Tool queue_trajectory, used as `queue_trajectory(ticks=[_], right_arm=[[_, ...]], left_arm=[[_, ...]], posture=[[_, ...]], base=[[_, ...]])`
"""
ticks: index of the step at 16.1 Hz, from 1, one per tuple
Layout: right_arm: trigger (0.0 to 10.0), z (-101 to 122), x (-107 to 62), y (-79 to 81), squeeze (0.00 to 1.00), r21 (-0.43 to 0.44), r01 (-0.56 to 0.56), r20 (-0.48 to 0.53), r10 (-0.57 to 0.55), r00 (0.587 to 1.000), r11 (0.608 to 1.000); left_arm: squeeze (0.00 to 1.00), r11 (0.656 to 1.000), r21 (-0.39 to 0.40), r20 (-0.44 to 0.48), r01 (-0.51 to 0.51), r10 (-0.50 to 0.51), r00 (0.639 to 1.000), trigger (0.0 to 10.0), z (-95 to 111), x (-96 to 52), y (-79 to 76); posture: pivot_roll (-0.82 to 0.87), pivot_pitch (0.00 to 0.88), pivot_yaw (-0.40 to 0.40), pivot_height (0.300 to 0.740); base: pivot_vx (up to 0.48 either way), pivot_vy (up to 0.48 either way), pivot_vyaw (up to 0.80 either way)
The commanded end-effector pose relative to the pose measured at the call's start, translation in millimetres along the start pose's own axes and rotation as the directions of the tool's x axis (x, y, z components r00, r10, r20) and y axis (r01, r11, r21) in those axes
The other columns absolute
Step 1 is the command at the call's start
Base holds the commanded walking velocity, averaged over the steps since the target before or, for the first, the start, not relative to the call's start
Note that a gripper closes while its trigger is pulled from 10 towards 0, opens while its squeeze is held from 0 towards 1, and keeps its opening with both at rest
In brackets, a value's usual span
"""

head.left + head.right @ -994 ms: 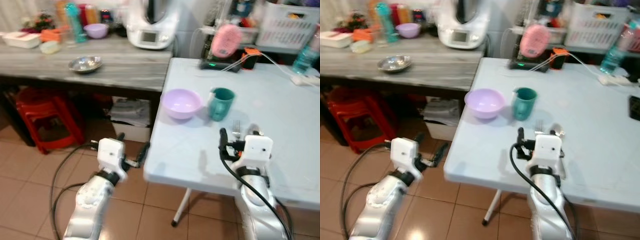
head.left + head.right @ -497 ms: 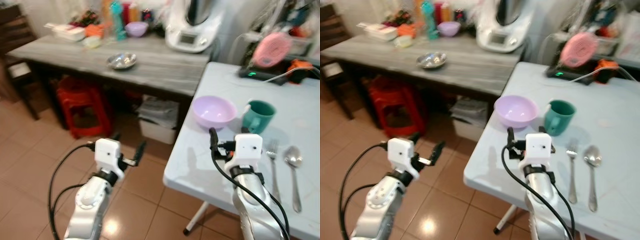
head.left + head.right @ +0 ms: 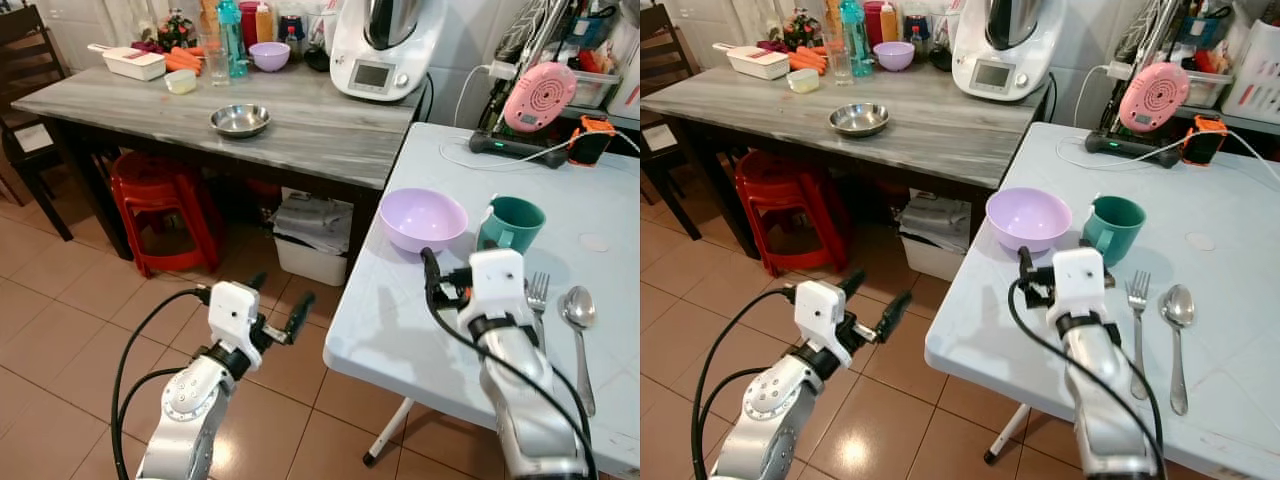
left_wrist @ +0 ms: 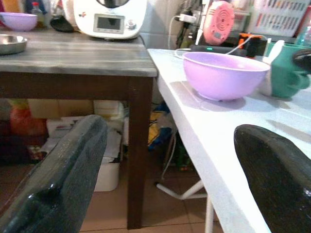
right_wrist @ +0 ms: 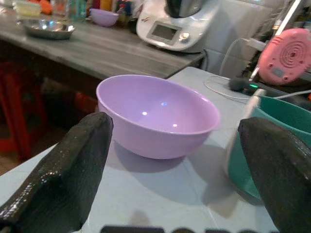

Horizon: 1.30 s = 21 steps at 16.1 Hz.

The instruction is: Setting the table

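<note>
A white table (image 3: 1260, 330) stands set with a lilac bowl (image 3: 1028, 217) near its front corner and a green mug (image 3: 1113, 228) just beside it on the right. A fork (image 3: 1137, 325) and a spoon (image 3: 1177, 340) lie side by side on the table in front of the mug, handles toward the robot, the fork on the left.

The right gripper (image 5: 170, 165) hovers low over the table just short of the bowl, fingers spread wide and holding nothing. In the right wrist view the bowl sits between the two black fingers (image 5: 73, 165), with the mug's edge close to the far one.

The left gripper (image 3: 282, 305) hangs out over the tiled floor (image 3: 60, 330), to the left of the table's edge. Its fingers (image 4: 58, 170) are likewise wide apart and empty. The left wrist view looks along the table's side toward the bowl and mug.

Behind and to the left runs a grey wooden counter (image 3: 300, 130). A steel bowl (image 3: 240, 120) sits on it, with a white kitchen machine (image 3: 378, 45) at the back and a second small purple bowl (image 3: 270, 55) among bottles. A red stool (image 3: 160, 205) stands under the counter. At the table's far end a pink round device (image 3: 540, 97) rests on a black base, with cables trailing beside it.
</note>
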State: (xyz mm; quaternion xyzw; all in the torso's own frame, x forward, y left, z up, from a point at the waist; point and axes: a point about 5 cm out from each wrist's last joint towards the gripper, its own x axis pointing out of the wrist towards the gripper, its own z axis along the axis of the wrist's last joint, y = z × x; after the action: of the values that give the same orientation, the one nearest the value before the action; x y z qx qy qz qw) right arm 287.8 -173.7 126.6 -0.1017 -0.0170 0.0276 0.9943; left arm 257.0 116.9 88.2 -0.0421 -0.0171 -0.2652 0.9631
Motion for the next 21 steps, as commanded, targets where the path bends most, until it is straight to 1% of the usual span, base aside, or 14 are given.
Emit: queue_trajectory(ticks=[1, 4, 5, 6, 7, 8, 9, 10, 14, 15, 17, 18, 19, 21], right_arm=[[10.0, -1, 9.9, -3.2, 0.00, -0.022, -0.055, -0.040, 0.054, 0.998, 0.998], [10.0, 4, 24.3, -1.3, 0.00, -0.079, -0.177, -0.076, 0.171, 0.982, 0.981], [10.0, 5, 32.8, -3.2, 0.00, -0.122, -0.218, -0.109, 0.205, 0.973, 0.968], [10.0, 5, 35.0, -4.4, 0.00, -0.138, -0.222, -0.110, 0.208, 0.972, 0.965], [10.0, 9, 44.2, -8.6, 0.00, -0.158, -0.246, -0.125, 0.228, 0.966, 0.956], [10.0, 9, 49.0, -10.5, 0.00, -0.169, -0.264, -0.144, 0.241, 0.960, 0.950], [10.0, 11, 58.3, -13.6, 0.00, -0.188, -0.304, -0.178, 0.272, 0.946, 0.934], [10.0, 13, 62.8, -14.7, 0.00, -0.188, -0.322, -0.184, 0.289, 0.940, 0.928], [10.0, 11, 76.4, -13.9, 0.00, -0.232, -0.432, -0.263, 0.371, 0.891, 0.872], [10.0, 8, 80.4, -11.4, 0.00, -0.238, -0.476, -0.298, 0.403, 0.865, 0.847], [10.0, 5, 85.1, -10.5, 0.00, -0.252, -0.503, -0.328, 0.416, 0.848, 0.827], [10.0, 5, 86.6, -11.2, 0.00, -0.270, -0.503, -0.332, 0.411, 0.849, 0.821], [0.0, 6, 89.1, -13.6, 0.00, -0.287, -0.497, -0.334, 0.401, 0.853, 0.819], [0.0, 4, 90.8, -16.1, 0.00, -0.328, -0.503, -0.350, 0.391, 0.851, 0.800]], left_arm=[[0.00, 0.998, -0.001, 0.003, 0.062, -0.062, 0.998, 10.0, 1, -3.2, -4.4], [0.00, 0.989, -0.018, -0.012, 0.144, -0.145, 0.989, 10.0, -3, -8.4, -12.3], [0.00, 0.984, -0.019, -0.010, 0.177, -0.177, 0.984, 10.0, -3, -9.7, -16.2], [0.00, 0.983, -0.017, -0.010, 0.182, -0.183, 0.983, 10.0, -3, -9.9, -16.9], [0.00, 0.981, -0.002, -0.013, 0.193, -0.193, 0.981, 10.0, -4, -10.7, -18.2], [0.00, 0.981, -0.001, -0.012, 0.194, -0.194, 0.981, 10.0, -4, -11.1, -18.2], [0.00, 0.981, -0.009, -0.012, 0.193, -0.193, 0.981, 10.0, -4, -11.5, -18.3], [0.00, 0.981, -0.011, -0.012, 0.193, -0.193, 0.981, 10.0, -4, -11.6, -18.2], [0.00, 0.977, -0.018, -0.008, 0.211, -0.211, 0.977, 10.0, -2, -12.1, -18.9], [0.00, 0.969, -0.020, 0.001, 0.246, -0.246, 0.969, 10.0, -1, -12.2, -21.3], [0.00, 0.967, -0.018, -0.003, 0.253, -0.254, 0.967, 10.0, 0, -12.7, -21.0], [0.00, 0.966, -0.016, -0.005, 0.258, -0.258, 0.966, 10.0, 1, -12.7, -21.0], [0.00, 0.965, -0.012, -0.004, 0.260, -0.260, 0.965, 10.0, 2, -12.8, -21.4], [0.00, 0.965, -0.012, -0.005, 0.262, -0.262, 0.965, 10.0, 2, -13.0, -21.5]], posture=[[-0.02, 0.000, -0.024, 0.740], [-0.03, 0.000, -0.034, 0.740], [-0.03, 0.000, -0.038, 0.740], [-0.03, 0.000, -0.038, 0.740], [-0.03, 0.000, -0.040, 0.740], [-0.03, 0.000, -0.040, 0.740], [-0.02, 0.000, -0.048, 0.740], [-0.02, 0.000, -0.048, 0.740], [-0.02, 0.001, -0.044, 0.740], [-0.02, 0.003, -0.038, 0.740], [-0.02, 0.003, -0.032, 0.740], [-0.01, 0.003, -0.030, 0.740], [-0.01, 0.003, -0.030, 0.740], [-0.01, 0.001, -0.028, 0.740]], base=[[0.000, 0.000, 0.00], [0.000, 0.000, 0.00], [0.000, 0.000, 0.00], [0.000, 0.000, 0.00], [0.000, 0.000, 0.00], [0.000, 0.000, 0.00], [0.000, 0.000, 0.00], [0.000, 0.000, 0.00], [0.000, 0.000, 0.00], [0.000, 0.000, 0.00], [0.000, 0.000, 0.00], [0.000, 0.000, 0.00], [0.000, 0.000, 0.00], [0.000, 0.000, 0.00]])
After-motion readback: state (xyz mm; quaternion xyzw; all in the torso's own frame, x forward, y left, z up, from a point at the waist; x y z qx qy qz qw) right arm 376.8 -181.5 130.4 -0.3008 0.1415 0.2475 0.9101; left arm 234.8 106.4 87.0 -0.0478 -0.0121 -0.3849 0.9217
